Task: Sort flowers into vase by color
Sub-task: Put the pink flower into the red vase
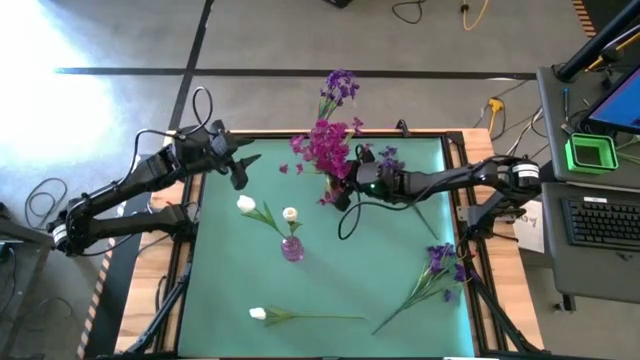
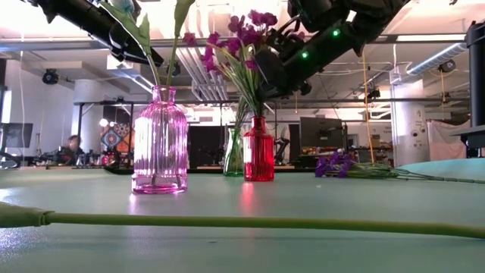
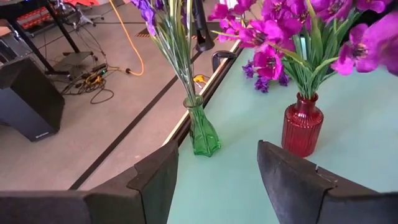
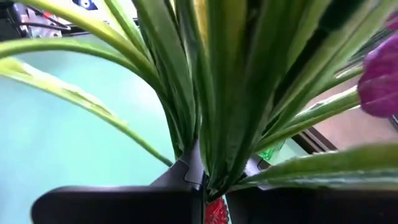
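A red vase (image 2: 258, 152) holds magenta flowers (image 1: 325, 145), and my right gripper (image 1: 343, 192) is shut on their stems. Behind it, by the table's far edge, a green vase (image 3: 203, 132) holds purple flowers (image 1: 341, 85). A pink vase (image 1: 292, 248) carries two white tulips (image 1: 246, 205). A third white tulip (image 1: 258, 314) lies on its side near the near edge. A purple bunch (image 1: 440, 260) lies flat at the right. My left gripper (image 1: 240, 166) hovers open over the table's far left, touching nothing. My right gripper pinches the magenta flowers' bundle of green stems and leaves (image 4: 214, 143) between its two fingers (image 4: 186, 171), just above the red vase's mouth (image 4: 215, 213). It comes in from the table's right. The stems run on down into the vase, with the blooms upright above.
Another purple flower with a long stem lies near the far right corner. The lying tulip's long stem (image 2: 227, 221) runs across the near part of the table. A monitor and keyboard (image 1: 600, 220) stand on a desk beyond the right edge.
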Controlling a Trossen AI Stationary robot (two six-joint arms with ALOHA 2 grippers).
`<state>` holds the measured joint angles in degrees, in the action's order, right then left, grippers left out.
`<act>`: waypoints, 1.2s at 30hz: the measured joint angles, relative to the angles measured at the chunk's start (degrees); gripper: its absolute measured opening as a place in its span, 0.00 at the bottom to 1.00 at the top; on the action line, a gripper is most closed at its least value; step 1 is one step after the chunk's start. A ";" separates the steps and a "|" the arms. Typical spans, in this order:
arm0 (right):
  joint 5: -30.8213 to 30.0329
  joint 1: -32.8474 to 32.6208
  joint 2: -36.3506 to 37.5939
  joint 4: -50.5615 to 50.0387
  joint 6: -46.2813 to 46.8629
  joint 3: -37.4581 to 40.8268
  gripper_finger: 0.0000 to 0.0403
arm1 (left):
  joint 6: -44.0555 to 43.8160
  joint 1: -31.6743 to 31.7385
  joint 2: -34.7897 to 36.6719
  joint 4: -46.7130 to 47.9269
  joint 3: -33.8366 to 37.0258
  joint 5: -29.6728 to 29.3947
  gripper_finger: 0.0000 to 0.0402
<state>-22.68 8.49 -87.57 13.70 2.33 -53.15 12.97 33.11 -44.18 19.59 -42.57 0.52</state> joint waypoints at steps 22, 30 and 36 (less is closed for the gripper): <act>-0.04 -1.92 2.90 -1.75 2.28 0.11 0.37 | -0.02 0.00 0.00 0.69 0.00 -0.05 0.52; -2.86 -2.01 6.08 -4.54 2.91 0.09 0.50 | -0.22 0.00 0.00 0.61 0.00 -0.05 0.52; -2.89 -2.00 7.21 -4.63 2.71 0.07 0.47 | -0.24 -0.01 0.00 0.53 0.00 -0.08 0.52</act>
<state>-25.56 6.49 -80.37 9.06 5.04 -53.08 12.73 33.10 -44.18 20.12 -42.57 0.45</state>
